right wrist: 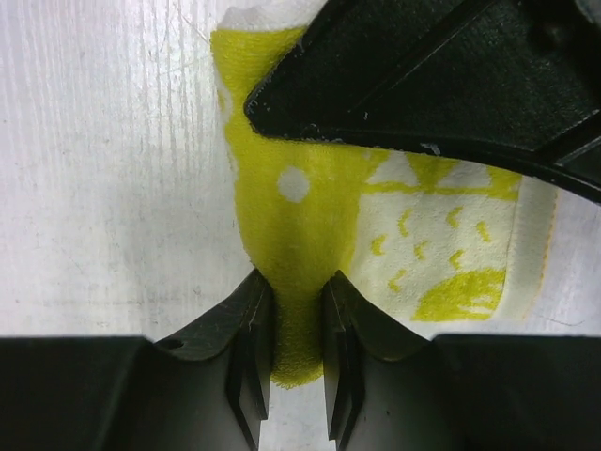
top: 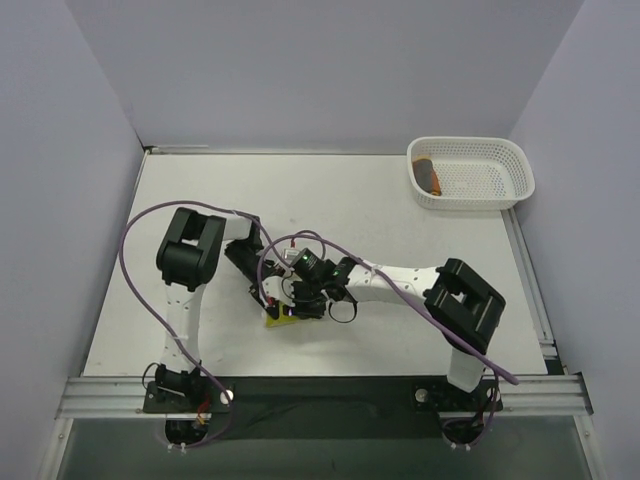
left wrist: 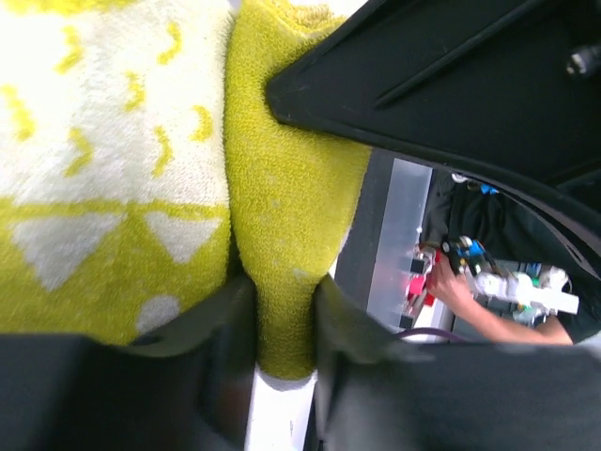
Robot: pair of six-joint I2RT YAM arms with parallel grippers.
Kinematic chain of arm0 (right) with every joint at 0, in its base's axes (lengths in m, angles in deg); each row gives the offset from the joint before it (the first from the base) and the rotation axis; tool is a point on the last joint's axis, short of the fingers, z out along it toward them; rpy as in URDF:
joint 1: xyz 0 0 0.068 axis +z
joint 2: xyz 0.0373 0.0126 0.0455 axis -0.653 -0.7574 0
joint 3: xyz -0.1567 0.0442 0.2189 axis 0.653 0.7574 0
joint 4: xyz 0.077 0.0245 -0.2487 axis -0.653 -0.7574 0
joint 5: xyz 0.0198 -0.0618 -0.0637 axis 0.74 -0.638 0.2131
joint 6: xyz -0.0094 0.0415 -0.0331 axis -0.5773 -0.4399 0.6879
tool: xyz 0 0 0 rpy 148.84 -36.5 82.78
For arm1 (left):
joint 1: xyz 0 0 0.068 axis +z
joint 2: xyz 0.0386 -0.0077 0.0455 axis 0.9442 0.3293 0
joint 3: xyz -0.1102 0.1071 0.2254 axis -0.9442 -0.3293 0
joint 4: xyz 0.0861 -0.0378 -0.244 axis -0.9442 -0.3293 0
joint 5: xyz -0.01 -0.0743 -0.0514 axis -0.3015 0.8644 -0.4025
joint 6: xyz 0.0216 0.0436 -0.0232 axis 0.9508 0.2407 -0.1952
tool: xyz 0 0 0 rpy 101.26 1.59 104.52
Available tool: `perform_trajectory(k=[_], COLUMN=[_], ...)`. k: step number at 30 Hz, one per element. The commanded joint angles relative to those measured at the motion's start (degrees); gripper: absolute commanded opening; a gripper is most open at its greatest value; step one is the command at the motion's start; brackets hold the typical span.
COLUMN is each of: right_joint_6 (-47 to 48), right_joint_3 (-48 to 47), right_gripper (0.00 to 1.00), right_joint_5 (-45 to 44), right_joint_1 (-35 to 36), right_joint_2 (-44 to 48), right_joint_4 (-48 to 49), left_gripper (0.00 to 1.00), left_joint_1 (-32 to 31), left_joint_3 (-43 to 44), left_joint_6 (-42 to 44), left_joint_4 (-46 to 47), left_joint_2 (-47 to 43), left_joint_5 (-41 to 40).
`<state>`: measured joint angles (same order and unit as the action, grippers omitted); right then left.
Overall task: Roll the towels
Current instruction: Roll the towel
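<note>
yellow towel [right wrist: 310,225]: soft, floppy
left gripper [left wrist: 282,305] and right gripper [right wrist: 299,296] each pinch its thick fold, likely the best hold.

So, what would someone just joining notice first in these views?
At the near middle of the table, the left end effector and right end effector each pinch a fold of the yellow towel. In the far right corner, the orange towel lies at the left end of the white basket.
</note>
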<state>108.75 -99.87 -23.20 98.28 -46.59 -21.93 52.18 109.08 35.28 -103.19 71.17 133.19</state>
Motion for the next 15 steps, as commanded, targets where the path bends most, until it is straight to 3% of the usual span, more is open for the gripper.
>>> perform_trajectory(k=[1, 5, 15], right_joint_6=[-1.40, -3.51, -9.30], right_joint_3=[-2.02, -4.22, -12.12], right_gripper=[0.00, 0.00, 0.00], right_joint_5=[6.24, 9.15, 18.63], right_joint_1=[0.49, 0.23, -2.92], right_joint_2=[-4.09, -4.71, -9.80], right_joint_4=[-8.87, -15.30, -28.31], left_gripper=[0.40, 0.52, 0.59], left_joint_1=[2.59, 6.28, 16.82], left_joint_3=[-0.95, -0.26, 2.74], left_joint_6=[4.86, 4.43, 1.36], left_joint_4=[9.38, 11.23, 14.65], left_joint_2=[-3.31, -9.37, -18.95], left_joint_5=[-0.93, 3.02, 9.35])
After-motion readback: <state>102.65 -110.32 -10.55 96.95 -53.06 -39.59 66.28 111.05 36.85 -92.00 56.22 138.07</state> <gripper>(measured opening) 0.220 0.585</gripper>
